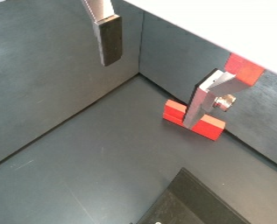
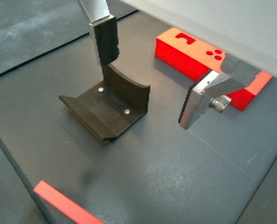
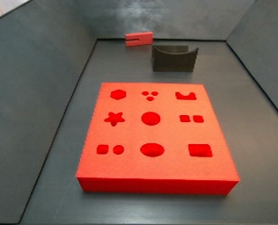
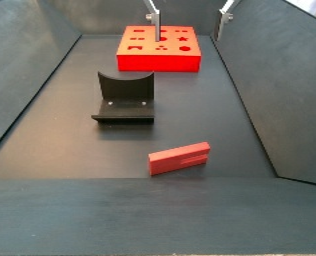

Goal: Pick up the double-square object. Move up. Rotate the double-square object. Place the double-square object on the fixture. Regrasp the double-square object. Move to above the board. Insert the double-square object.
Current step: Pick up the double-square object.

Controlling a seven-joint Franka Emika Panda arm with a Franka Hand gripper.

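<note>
Wrist views showed the gripper [image 2: 152, 79] empty, fingers [image 2: 104, 42] spread wide, poised for the pick; the double-square object [image 1: 193, 120] stood on its long narrow edge on the floor below them, beyond the fixture [image 2: 107, 107].

Hand [image 2: 152, 83] empty, fingers [image 2: 103, 39] spread above the dark fixture [image 2: 108, 107], red board [image 2: 190, 54] beyond, double-square object [image 2: 68, 205] at frame edge
</note>
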